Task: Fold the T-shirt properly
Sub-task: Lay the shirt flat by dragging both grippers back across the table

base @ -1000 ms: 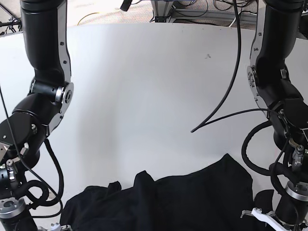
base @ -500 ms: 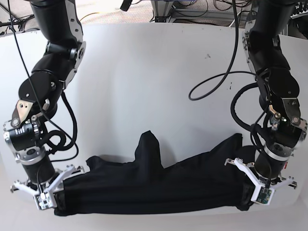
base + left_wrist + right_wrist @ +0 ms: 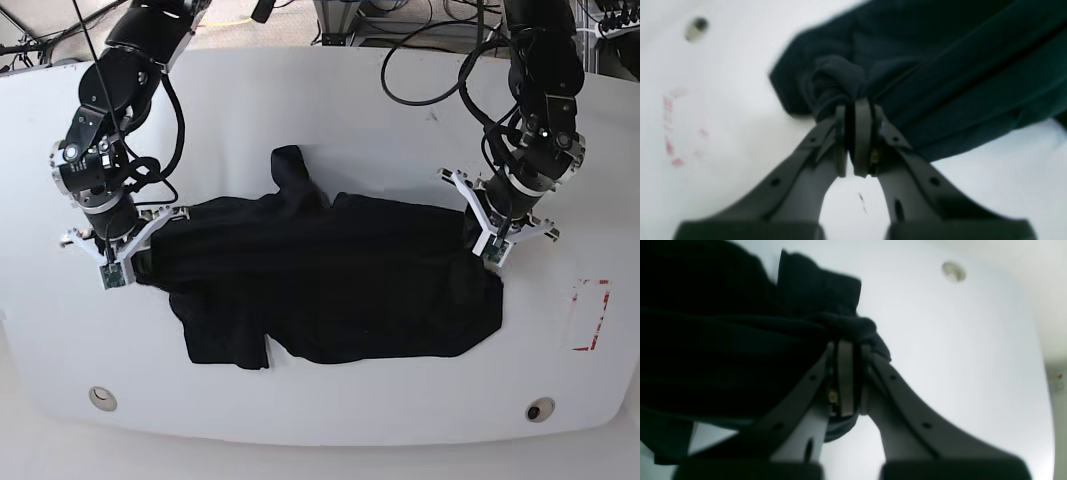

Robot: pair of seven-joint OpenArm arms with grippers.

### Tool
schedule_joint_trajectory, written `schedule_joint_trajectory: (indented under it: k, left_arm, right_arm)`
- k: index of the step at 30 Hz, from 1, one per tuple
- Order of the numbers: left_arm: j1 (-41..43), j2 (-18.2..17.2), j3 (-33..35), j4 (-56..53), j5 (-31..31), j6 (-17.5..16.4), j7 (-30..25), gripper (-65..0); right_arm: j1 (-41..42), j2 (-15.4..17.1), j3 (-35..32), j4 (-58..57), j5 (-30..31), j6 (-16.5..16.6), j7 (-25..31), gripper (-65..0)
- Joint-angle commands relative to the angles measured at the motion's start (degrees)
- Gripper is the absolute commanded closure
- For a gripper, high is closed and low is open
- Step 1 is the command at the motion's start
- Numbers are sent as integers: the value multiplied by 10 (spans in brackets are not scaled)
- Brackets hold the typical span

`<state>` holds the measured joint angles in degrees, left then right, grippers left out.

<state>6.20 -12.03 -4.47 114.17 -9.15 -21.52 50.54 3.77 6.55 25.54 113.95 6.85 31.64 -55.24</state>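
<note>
I see the left gripper [image 3: 487,243] clamped on the T-shirt [image 3: 330,285] at its one end, the right gripper [image 3: 128,260] clamped at its opposite end, both wrists angled downward.

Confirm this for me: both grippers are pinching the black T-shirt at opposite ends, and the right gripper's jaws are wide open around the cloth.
Not quite. The right gripper is not open: the right wrist view shows its jaws shut tight on a bunched bit of the T-shirt. The rest holds: the left gripper also pinches the cloth, and in the base view the two grip opposite ends over the white table.
</note>
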Motion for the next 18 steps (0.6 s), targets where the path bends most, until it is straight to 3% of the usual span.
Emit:
schedule_joint_trajectory:
  k: [1, 7, 18]
  left_arm:
    - [17, -10, -10, 10, 33, 15, 5, 0]
    - [97, -13, -18, 9, 35, 15, 5, 0]
    - [181, -15, -92, 6, 39, 7, 5, 0]
  right_arm:
    - [-25, -9, 26, 13, -31, -17, 9, 0]
    - [-92, -39, 62, 12, -31, -17, 9, 0]
    - [-153, -109, 117, 8, -31, -17, 7, 0]
